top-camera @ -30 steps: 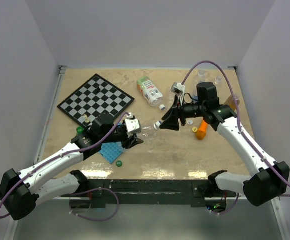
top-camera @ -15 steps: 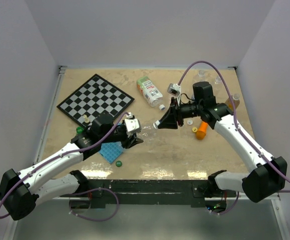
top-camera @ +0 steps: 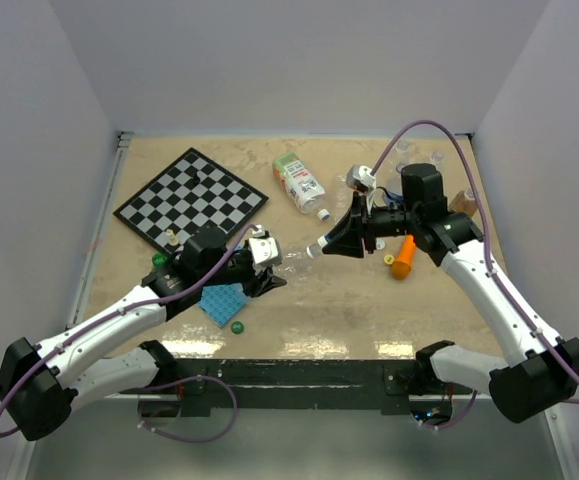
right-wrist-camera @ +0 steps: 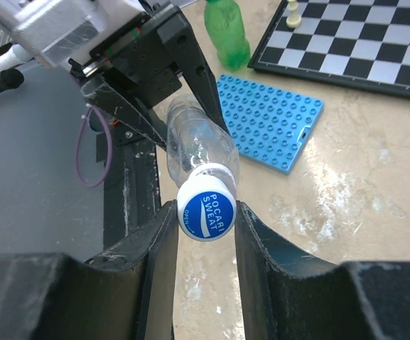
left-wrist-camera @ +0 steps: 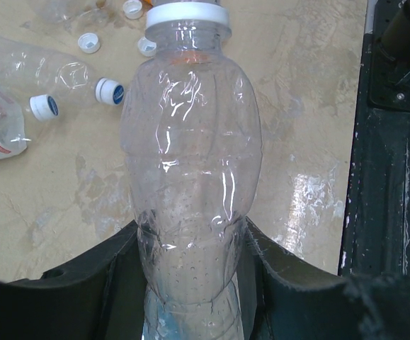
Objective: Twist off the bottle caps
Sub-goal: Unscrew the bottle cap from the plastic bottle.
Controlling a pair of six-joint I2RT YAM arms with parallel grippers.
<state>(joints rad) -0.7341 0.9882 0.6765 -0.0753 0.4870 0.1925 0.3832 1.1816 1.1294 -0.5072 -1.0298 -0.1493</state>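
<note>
Left arm: reaches forward and right from its base, low over the counter [top-camera: 369, 310], forearm near level. Left end effector [top-camera: 269, 270]: closed on the lower body of a clear bottle [left-wrist-camera: 190, 142], one finger on each side, the bottle held roughly horizontal with its neck toward the right arm. Right arm: elbow raised, wrist turned back toward the left arm. Right end effector [top-camera: 327, 247]: closed on the bottle cap [right-wrist-camera: 206, 210], blue with white lettering, seated on the neck; both fingers appear to touch its sides, though contact on the far edge is hard to confirm from the wrist view. Cap position: between the right fingertips, above mid-counter, directly between the two arms. Other items: blue studded plate [right-wrist-camera: 268, 120] beneath the bottle; green bottle [right-wrist-camera: 227, 32] beside the chessboard [top-camera: 191, 198]; labelled bottle [top-camera: 297, 182] lying at the rear; orange carrot toy [top-camera: 401, 262] near the right wrist.
</note>
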